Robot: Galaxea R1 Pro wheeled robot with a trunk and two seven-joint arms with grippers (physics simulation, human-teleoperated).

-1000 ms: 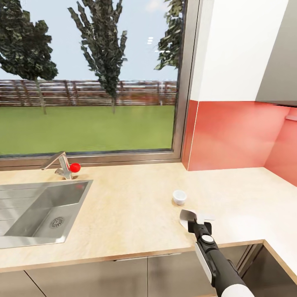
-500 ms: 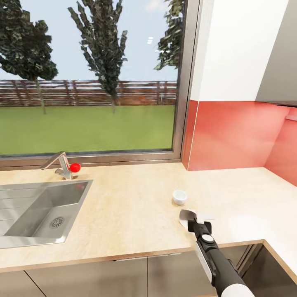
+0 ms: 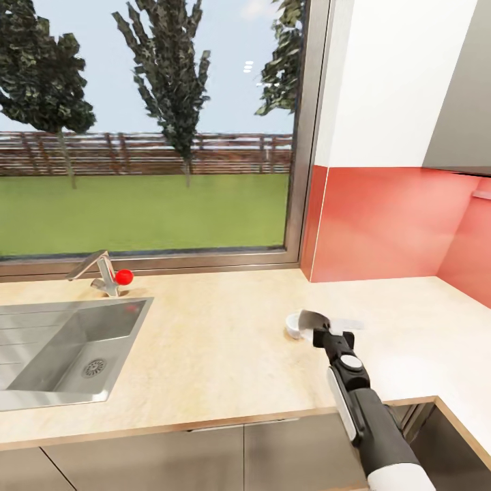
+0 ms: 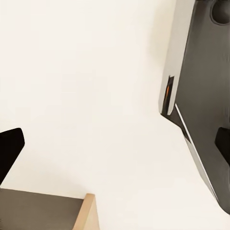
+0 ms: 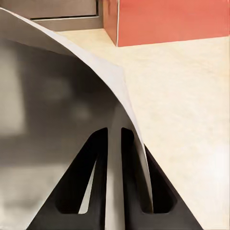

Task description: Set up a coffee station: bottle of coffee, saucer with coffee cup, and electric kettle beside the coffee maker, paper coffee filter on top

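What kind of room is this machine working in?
Most likely a home kitchen: a light-wood countertop with an inset steel sink and tap, a red backsplash, and a window over a garden.

Light-wood kitchen countertop (image 3: 218, 341) carries an inset sink (image 3: 61, 348) and a small white cup (image 3: 295, 326).

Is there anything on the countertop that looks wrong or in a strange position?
Nothing is spilled or broken. One oddity: the saucer is not flat on the kitchen countertop; the right gripper holds it on edge, tilted, right beside the small white cup.
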